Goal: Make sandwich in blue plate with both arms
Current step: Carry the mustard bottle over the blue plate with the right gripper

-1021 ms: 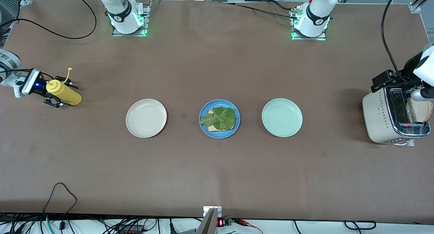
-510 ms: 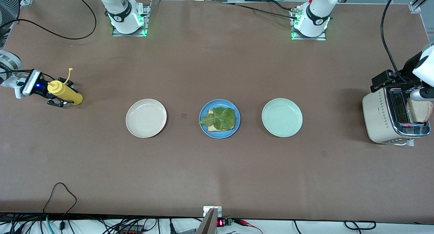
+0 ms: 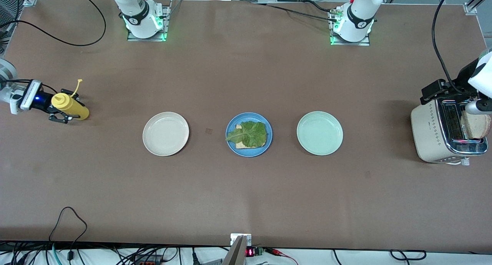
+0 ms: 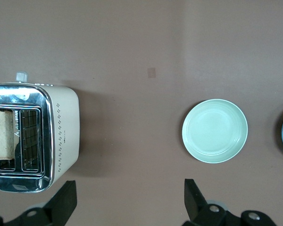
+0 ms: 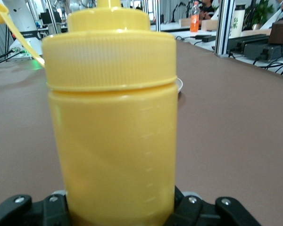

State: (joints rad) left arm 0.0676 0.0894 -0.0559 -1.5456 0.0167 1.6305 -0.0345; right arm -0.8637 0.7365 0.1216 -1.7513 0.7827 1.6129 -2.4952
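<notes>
Right gripper (image 3: pixel 61 112) just clenched on yellow bottle (image 3: pixel 71 107), lifting; sauce next for lettuce (image 3: pixel 249 133) on blue plate (image 3: pixel 230 143). Left gripper (image 4: pixel 127 200) open over toaster (image 3: pixel 433 136).

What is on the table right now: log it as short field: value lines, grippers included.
blue plate: midway between the cream plate and the mint plate
on it: one bread slice under a lettuce leaf; no top slice
toaster: at the left arm's end, a bread slice standing in a slot
left gripper: open, empty, above the toaster
right gripper: shut on the yellow squeeze bottle, at the right arm's end
</notes>
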